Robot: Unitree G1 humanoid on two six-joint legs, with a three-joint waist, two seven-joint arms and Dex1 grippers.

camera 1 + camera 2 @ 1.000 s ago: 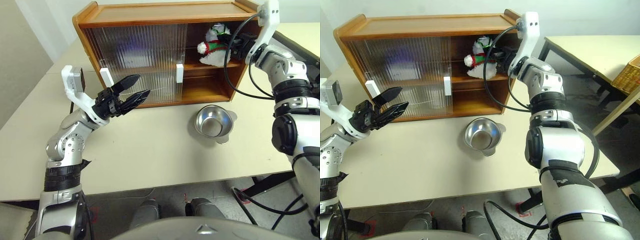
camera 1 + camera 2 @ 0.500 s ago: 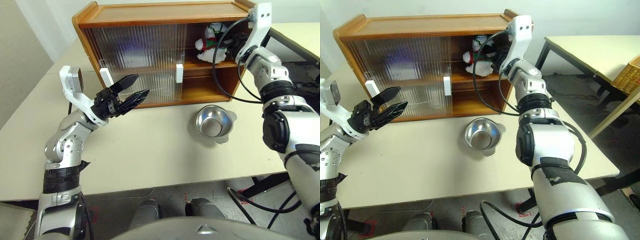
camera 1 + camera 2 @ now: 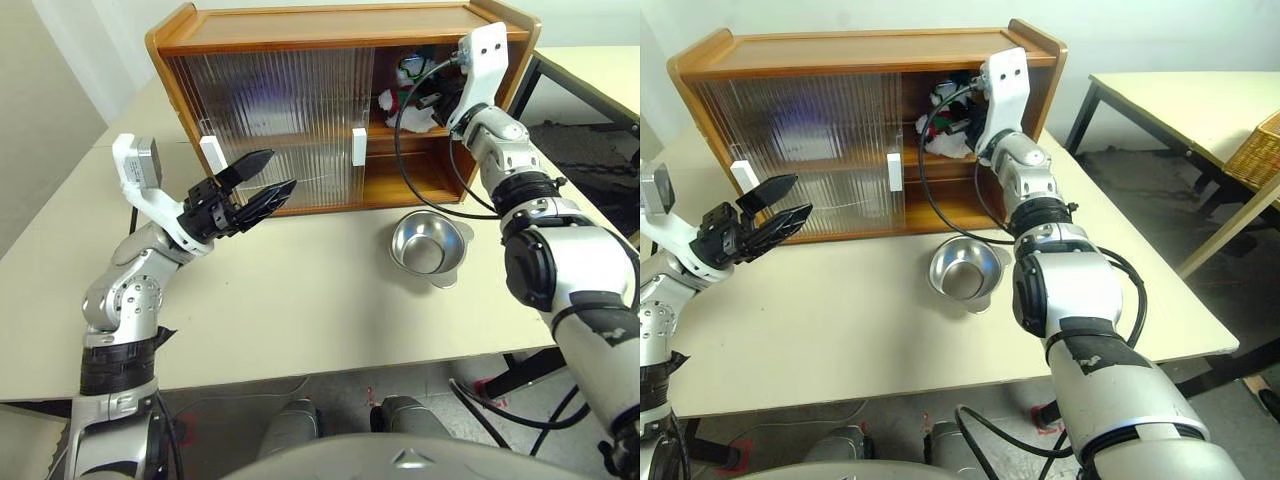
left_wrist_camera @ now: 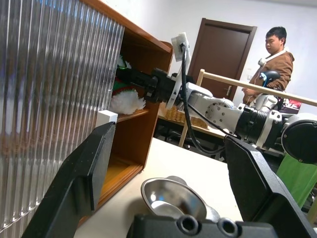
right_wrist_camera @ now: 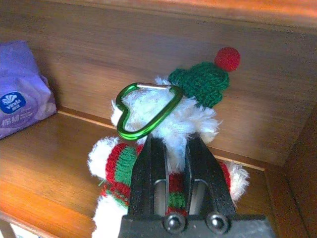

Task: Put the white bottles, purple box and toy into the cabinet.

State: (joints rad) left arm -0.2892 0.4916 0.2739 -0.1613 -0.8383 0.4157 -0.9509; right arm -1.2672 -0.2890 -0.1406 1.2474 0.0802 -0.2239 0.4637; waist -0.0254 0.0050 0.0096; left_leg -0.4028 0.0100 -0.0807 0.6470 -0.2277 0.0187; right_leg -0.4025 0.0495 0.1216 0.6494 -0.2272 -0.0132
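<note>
The right gripper [image 5: 174, 163] is pinching the soft, light white plush snowman toy [image 5: 168, 129] at its squashy middle; the left gripper [image 3: 262, 180] is gaping empty.

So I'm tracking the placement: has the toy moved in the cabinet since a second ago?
Yes. Held by the right gripper, the toy has shifted left along the cabinet's upper shelf, away from its right wall.

The cabinet [image 3: 330, 40] stands open only at its right; ribbed sliding doors [image 3: 270, 110] block the left.
</note>
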